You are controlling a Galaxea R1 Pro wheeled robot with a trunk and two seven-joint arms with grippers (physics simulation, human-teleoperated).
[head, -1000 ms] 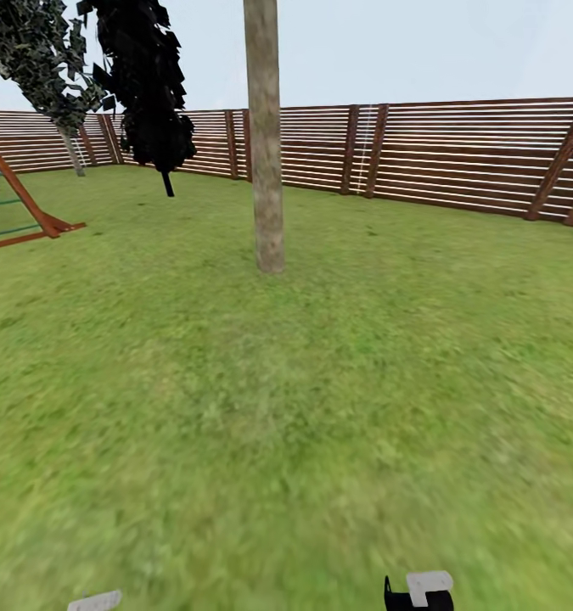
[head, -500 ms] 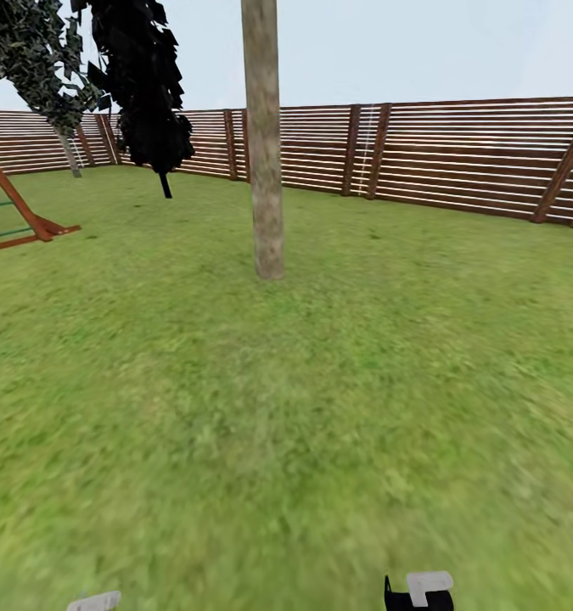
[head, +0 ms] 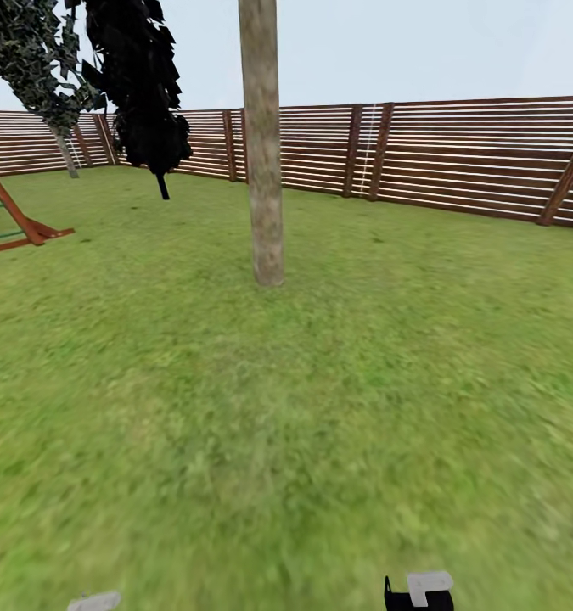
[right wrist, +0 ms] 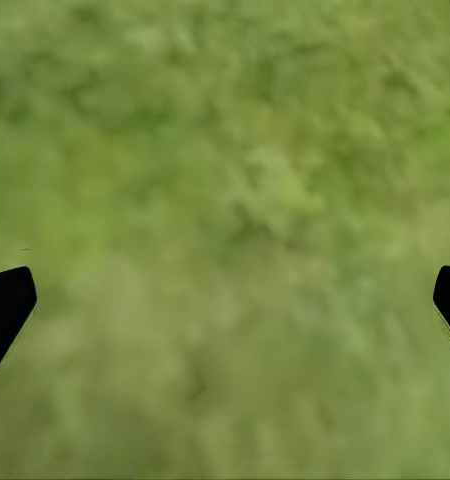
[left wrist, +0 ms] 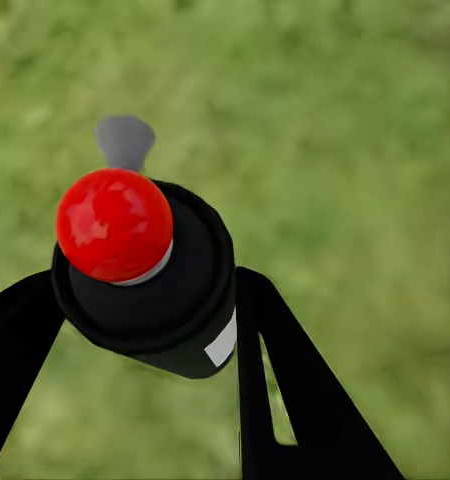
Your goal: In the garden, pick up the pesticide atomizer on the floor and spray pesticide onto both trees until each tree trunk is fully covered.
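Ahead in the head view: a lawn of green grass, closed at the back by a brown slatted fence. Upright on the grass, a thick pale grey-brown tree trunk, bare as far up as the frame reaches, well apart from the robot. Further off to the left, a near-black tree on a thin dark stem, and behind it a second pale-trunked tree with patchy dark green leaves close to the fence. At the left edge, part of a reddish-brown wooden frame standing on the grass. Down at the bottom edge, two small pale bits of the robot itself (too little visible to tell which parts).

Closer detail from the left wrist view: left gripper clamped on the pesticide atomizer, one black finger pressed to each side of the dark bottle. Red round top facing the camera, a grey nozzle poking out past it, a sliver of white label against one finger. Blurred grass behind.

From the right wrist view: right gripper spread wide, its black fingertips at opposite edges of the picture, nothing between them but grass.
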